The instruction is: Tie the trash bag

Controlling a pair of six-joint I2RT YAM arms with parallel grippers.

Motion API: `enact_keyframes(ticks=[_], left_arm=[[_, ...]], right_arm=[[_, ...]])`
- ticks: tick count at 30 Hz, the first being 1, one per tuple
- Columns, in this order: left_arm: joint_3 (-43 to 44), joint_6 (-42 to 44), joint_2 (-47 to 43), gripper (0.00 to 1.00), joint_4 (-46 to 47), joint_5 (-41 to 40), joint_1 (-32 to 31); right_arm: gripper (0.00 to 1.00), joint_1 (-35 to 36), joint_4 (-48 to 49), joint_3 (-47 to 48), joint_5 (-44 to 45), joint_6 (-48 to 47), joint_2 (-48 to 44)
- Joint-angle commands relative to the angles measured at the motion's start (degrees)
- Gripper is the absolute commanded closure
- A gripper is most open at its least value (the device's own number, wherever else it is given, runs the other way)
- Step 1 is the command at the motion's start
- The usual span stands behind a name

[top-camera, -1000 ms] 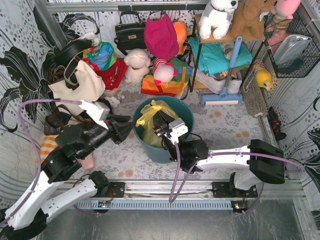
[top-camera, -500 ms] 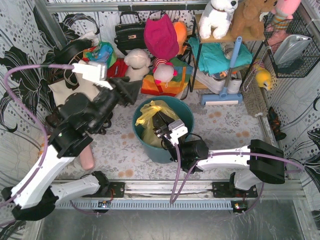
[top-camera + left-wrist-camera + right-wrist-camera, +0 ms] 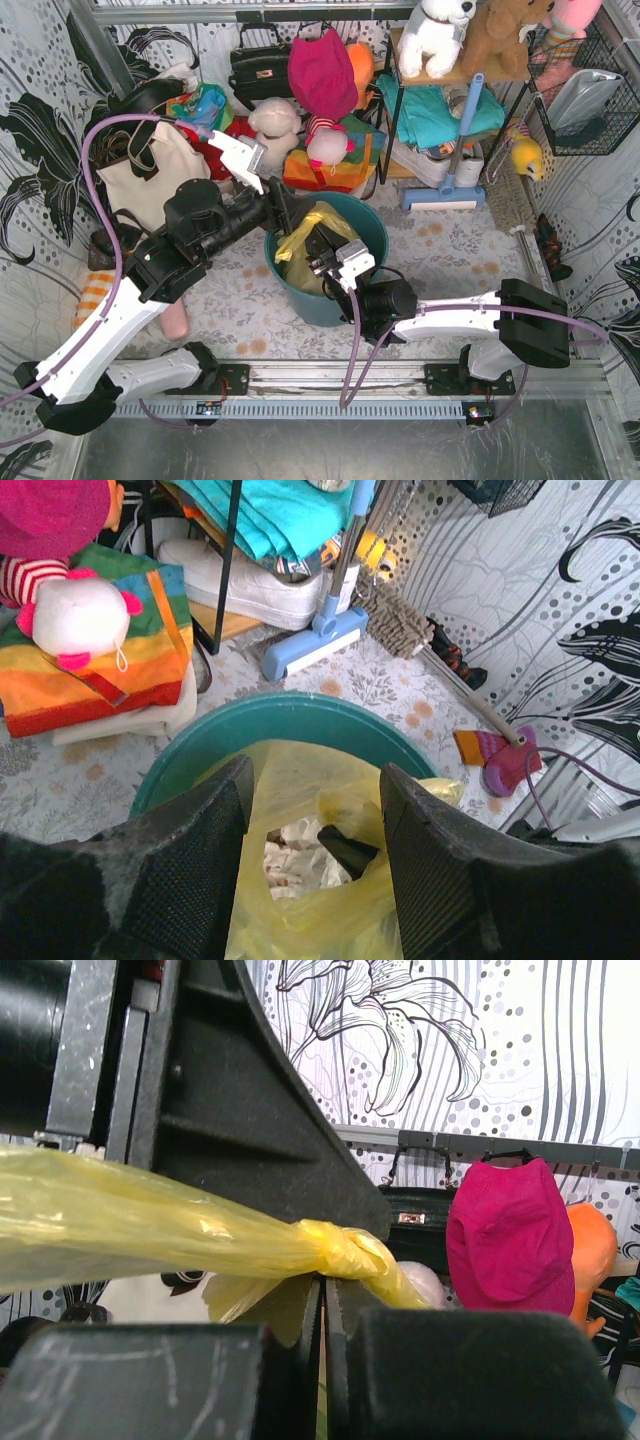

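Note:
The yellow trash bag (image 3: 312,222) sits in a round teal bin (image 3: 368,228), and white crumpled paper (image 3: 290,848) shows through its mouth. My right gripper (image 3: 326,246) is shut on a fold of the bag. In the right wrist view a twisted strand ends in a knot (image 3: 346,1248) just above the closed fingertips of that gripper (image 3: 322,1298). My left gripper (image 3: 315,780) hangs open over the bag (image 3: 330,910), one finger (image 3: 200,860) on each side of the bag's mouth. In the top view the left gripper (image 3: 291,214) is at the bin's left rim.
A cream tote bag (image 3: 150,180) and stuffed toys (image 3: 272,130) crowd the floor behind the bin. A rack with a blue floor wiper (image 3: 445,190) stands to the back right. A rainbow cloth (image 3: 95,670) lies just beyond the bin's rim (image 3: 300,708).
My left arm has swung up and to the right, from beside the bin to over the bag, and its jaws have widened. The right gripper has stayed shut in place.

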Motion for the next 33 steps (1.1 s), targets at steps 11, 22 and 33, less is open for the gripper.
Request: enact_keyframes(ticks=[11, 22, 33], left_arm=[[-7.9, -5.4, -5.4, 0.38, 4.7, 8.0, 0.5], [-14.0, -11.4, -9.3, 0.37, 7.1, 12.7, 0.5], [-19.2, -16.1, -11.9, 0.37, 8.5, 15.0, 0.5]], right_arm=[[1.00, -0.3, 5.5, 1.3, -0.9, -1.3, -0.3], [1.00, -0.3, 5.5, 2.3, -2.3, -2.5, 0.7], [1.00, -0.4, 5.5, 3.2, -4.6, -5.1, 2.3]])
